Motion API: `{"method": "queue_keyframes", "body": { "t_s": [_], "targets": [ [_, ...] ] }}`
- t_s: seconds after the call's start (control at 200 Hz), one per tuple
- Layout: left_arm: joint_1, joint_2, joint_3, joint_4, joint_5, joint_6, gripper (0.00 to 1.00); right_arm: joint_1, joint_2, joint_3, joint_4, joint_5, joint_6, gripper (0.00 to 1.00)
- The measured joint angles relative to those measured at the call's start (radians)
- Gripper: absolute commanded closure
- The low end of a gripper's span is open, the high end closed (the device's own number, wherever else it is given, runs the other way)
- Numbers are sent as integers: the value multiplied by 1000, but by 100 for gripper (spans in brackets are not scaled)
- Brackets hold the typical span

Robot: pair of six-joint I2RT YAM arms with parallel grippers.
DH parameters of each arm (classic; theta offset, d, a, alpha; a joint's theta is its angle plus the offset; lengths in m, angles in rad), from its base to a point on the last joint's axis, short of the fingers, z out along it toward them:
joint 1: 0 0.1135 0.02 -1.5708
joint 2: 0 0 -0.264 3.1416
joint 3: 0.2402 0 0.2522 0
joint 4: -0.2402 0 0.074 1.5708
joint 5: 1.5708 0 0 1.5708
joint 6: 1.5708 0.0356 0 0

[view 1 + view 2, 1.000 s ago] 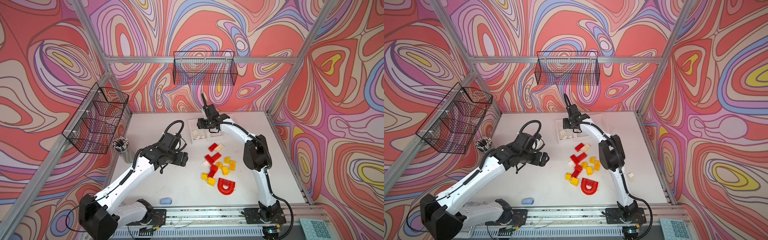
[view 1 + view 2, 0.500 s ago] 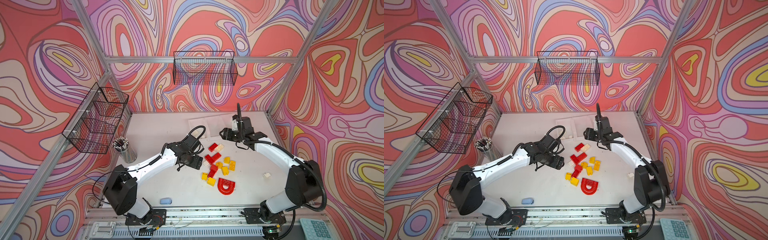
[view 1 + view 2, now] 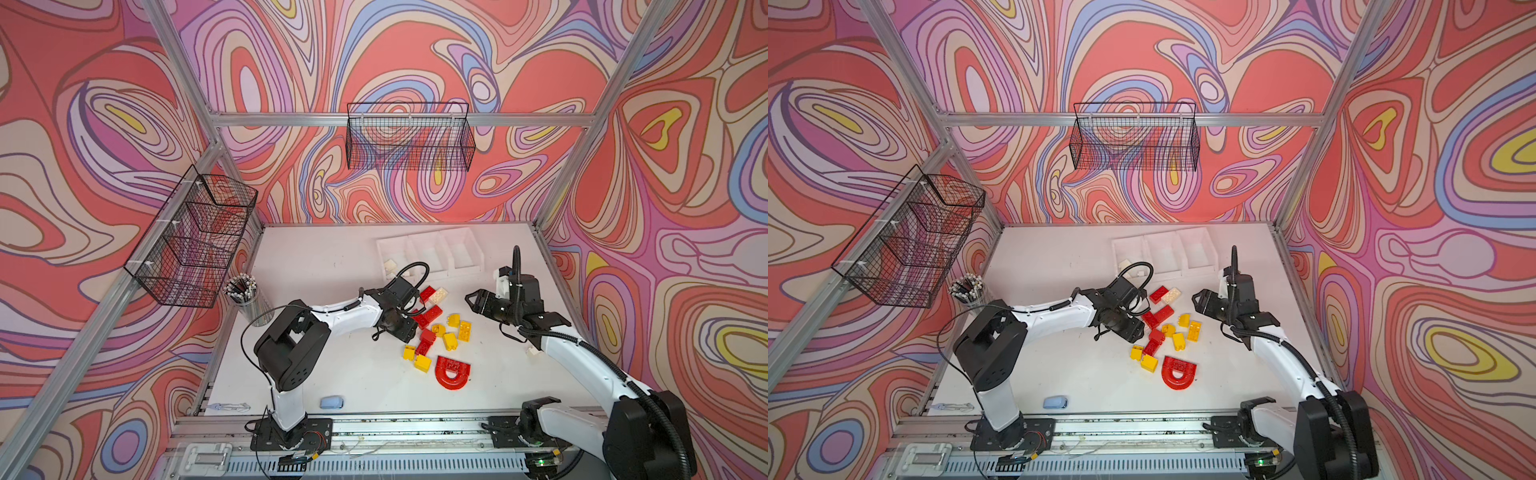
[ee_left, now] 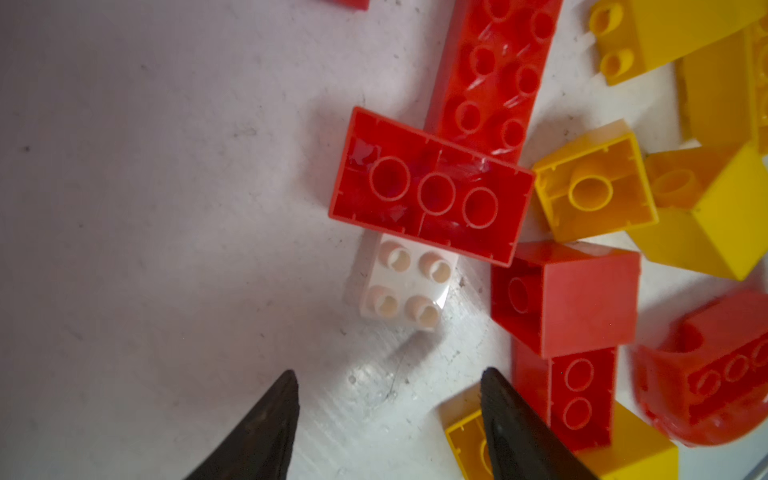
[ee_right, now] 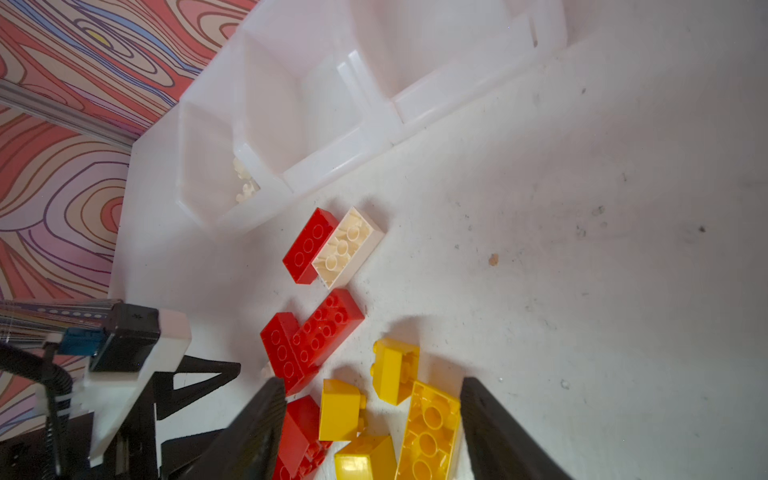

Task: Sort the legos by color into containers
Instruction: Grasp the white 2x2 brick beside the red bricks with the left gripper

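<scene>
Red, yellow, cream legos (image 3: 430, 313) on bench (image 3: 324, 266), left end effector (image 4: 389, 374) released near cream brick (image 4: 405, 282), right end effector (image 5: 372, 380) released, empty

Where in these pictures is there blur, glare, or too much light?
Left wrist view: the red arch piece is smeared at the frame edge, and the upturned red brick carries white glare streaks. Right wrist view: the containers are washed out, their walls hardly separate from the table. Both top views: evenly lit, no strong glare.
</scene>
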State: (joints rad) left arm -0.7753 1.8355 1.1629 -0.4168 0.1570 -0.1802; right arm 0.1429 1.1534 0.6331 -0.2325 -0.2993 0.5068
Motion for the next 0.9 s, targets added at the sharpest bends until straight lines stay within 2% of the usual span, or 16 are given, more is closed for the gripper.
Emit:
{"method": "queue_keyframes", "body": {
  "t_s": [0.305, 0.411, 0.756, 0.896],
  "targets": [
    [-10, 64, 51, 62, -18, 71, 45, -4, 32, -45, 52, -49, 12, 30],
    [-10, 82, 51, 64, -24, 90, 46, -4, 35, -45, 64, -56, 11, 30],
    [-11, 100, 55, 94, -29, 117, 73, -4, 40, -45, 69, -58, 11, 30],
    [-18, 100, 55, 101, -34, 117, 75, -4, 40, -45, 69, -58, 11, 30]
  ]
}}
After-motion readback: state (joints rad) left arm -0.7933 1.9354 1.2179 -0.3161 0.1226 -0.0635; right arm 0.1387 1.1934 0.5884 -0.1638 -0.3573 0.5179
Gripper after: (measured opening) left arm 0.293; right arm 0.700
